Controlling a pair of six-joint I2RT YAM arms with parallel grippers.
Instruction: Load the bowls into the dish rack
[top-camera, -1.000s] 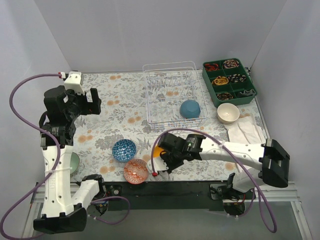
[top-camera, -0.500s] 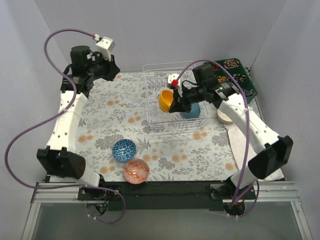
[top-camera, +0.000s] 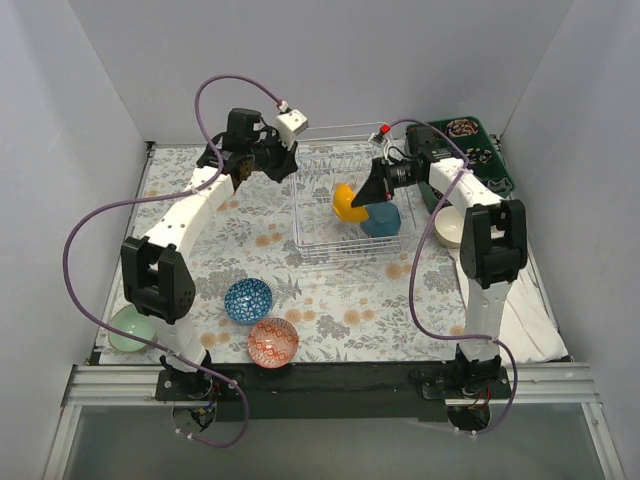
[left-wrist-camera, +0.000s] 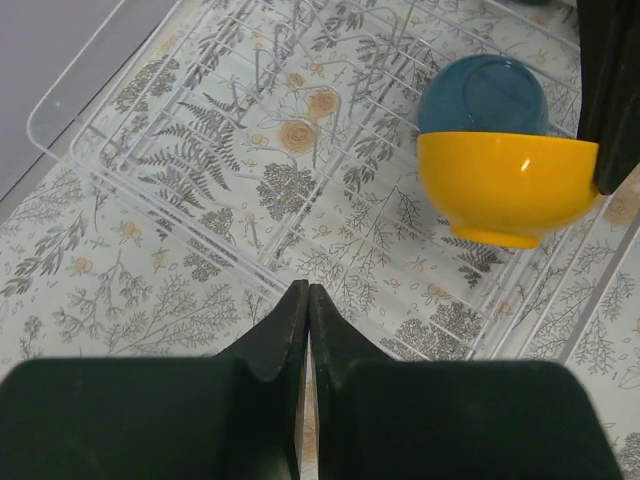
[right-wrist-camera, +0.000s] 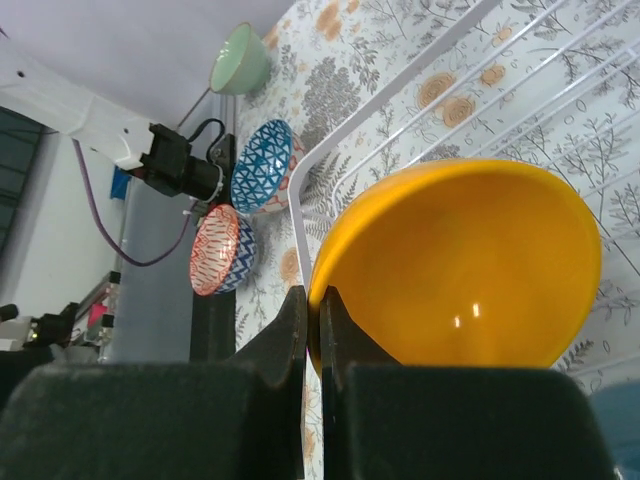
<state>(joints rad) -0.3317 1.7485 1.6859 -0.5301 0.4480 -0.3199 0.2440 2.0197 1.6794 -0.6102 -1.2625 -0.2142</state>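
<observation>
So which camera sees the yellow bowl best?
The left wrist view: the whole yellow bowl shows, over the dish rack beside the blue bowl. The right wrist view shows it close but cut off, rim pinched in the right gripper. The top view shows it small.

Left arm extends toward 1 o'clock, left gripper (left-wrist-camera: 308, 292) fingers pressed together, empty. Right wrist points 8 o'clock, right gripper (right-wrist-camera: 312, 300) pinching orange-yellow bowl (right-wrist-camera: 470, 270).

Lower in dish rack (top-camera: 318, 222): orange-yellow bowl (top-camera: 347, 204) (right hand nearer)
</observation>
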